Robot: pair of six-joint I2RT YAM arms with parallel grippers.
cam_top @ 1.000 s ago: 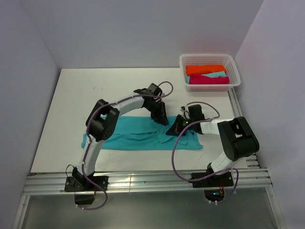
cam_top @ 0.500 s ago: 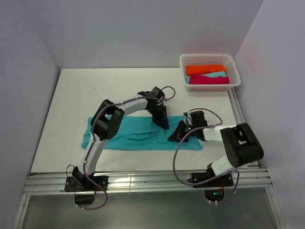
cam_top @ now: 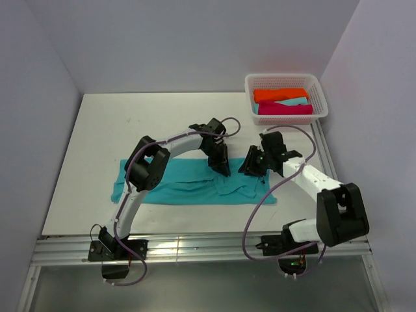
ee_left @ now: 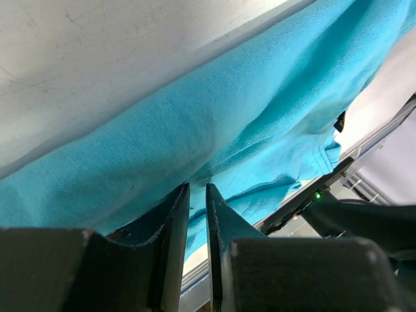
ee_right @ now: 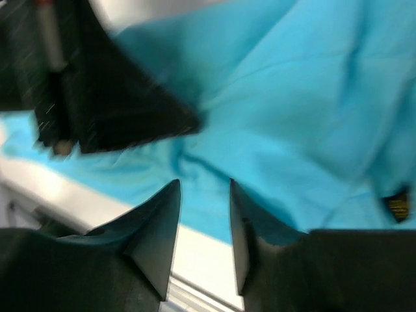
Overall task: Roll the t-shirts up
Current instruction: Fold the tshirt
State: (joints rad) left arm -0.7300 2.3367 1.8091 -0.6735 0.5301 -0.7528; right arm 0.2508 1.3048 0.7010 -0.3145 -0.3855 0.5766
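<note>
The turquoise t-shirt [cam_top: 175, 188] lies on the tabletop [cam_top: 149, 123] as a long flat band, well apart from the basket [cam_top: 284, 76], nearer the arm bases and off to the basket's left. The end of the band closest to the basket is rumpled and bunched; the end farthest from it lies smooth. Inside the basket sit the orange [cam_top: 281, 94], pale turquoise [cam_top: 294, 102] and magenta [cam_top: 285, 109] t-shirts, already bundled.

The left fingers [ee_left: 172, 221] stand narrow and seem to pinch a fold of the turquoise cloth, at the band's basket-side edge near the rumpled end. The right fingers [ee_right: 156, 221] are parted with nothing between them, hovering over the same bunched end, just on the basket's side of the left pair.

The step in hand looks like starting the roll from this bunched end. To do it well, the right fingers should close on the edge beside the left pair, taking all layers at the same depth. Pulling the end taut first would flatten the bunching. Then both pairs should turn the edge over together and carry it away from the basket, level with each other, so the roll stays tight and straight and does not come out cone-shaped.
</note>
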